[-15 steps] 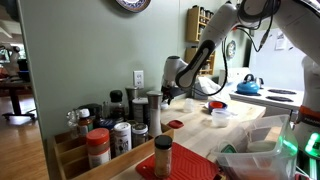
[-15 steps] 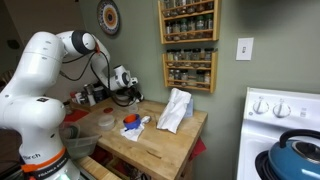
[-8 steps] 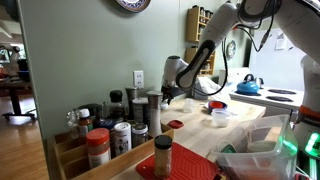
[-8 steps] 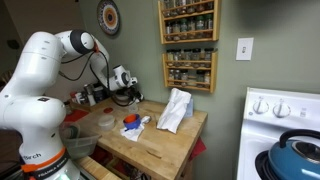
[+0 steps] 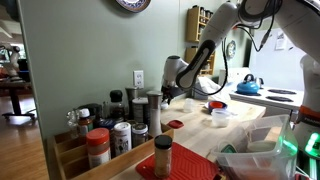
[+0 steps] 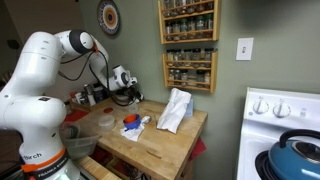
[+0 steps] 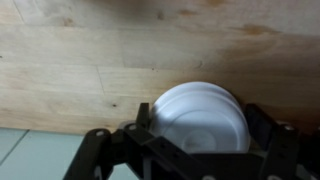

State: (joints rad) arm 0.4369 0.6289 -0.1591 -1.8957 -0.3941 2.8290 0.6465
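Note:
In the wrist view a round white lid [image 7: 200, 112] fills the space between my gripper's [image 7: 200, 128] two black fingers, which stand wide apart with the left finger [image 7: 143, 118] and the right one close beside its rim; I cannot tell whether they touch it. The lid sits near the edge of the wooden countertop [image 7: 110, 50]. In both exterior views the gripper [image 5: 168, 94] [image 6: 131, 97] hangs low over the far end of the counter, next to a cluster of jars [image 5: 140, 103]. The body under the lid is hidden.
Several spice jars [image 5: 108, 135] crowd the counter's near corner. A white cloth [image 6: 176, 110] and a blue rag [image 6: 130, 123] lie on the butcher block [image 6: 160, 145]. A wall spice rack [image 6: 189, 45], a blue kettle [image 6: 298, 155] and a bowl [image 5: 217, 107] are nearby.

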